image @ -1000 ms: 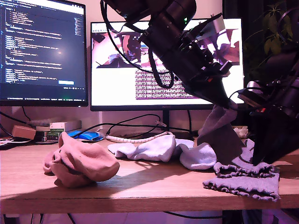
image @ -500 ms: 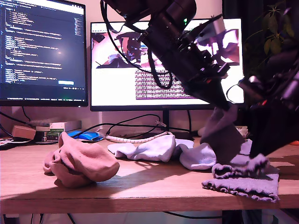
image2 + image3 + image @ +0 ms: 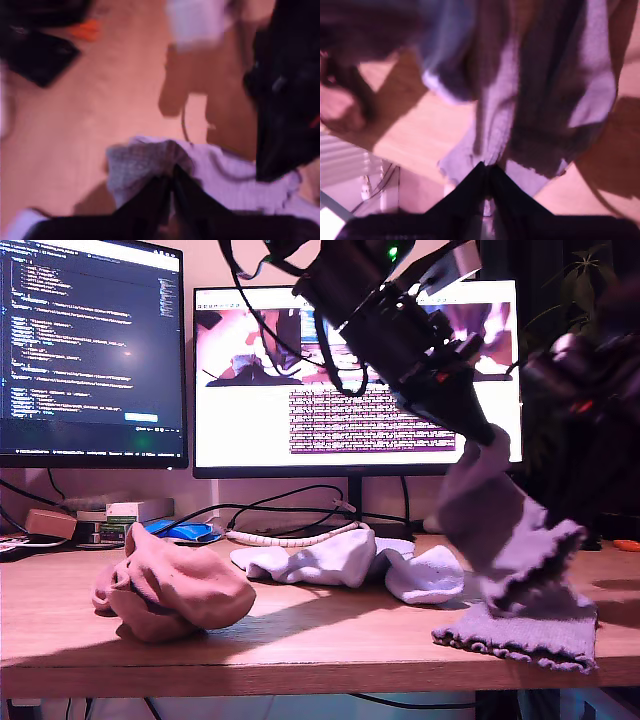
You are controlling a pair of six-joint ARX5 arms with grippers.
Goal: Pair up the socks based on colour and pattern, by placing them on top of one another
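My first gripper (image 3: 172,182) and my second gripper (image 3: 487,172) are both closed on the hanging grey-lavender sock (image 3: 500,510), which slants just above the flat grey-lavender sock (image 3: 530,632) on the worktop (image 3: 330,640), at the exterior view's right.

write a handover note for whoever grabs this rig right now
My first gripper: shut on lavender fabric, apparently the lifted lavender sock; view blurred.
My second gripper: shut on the lifted lavender sock.
Flat lavender sock: on the table at its front edge, exterior view's right, below the lifted one.
Pale socks: mid-table, side by side, not stacked.
Pink sock heap: exterior view's left, count unclear.
Done: no pair clearly stacked. Left: lavender onto lavender, stack pale pair, check pink.
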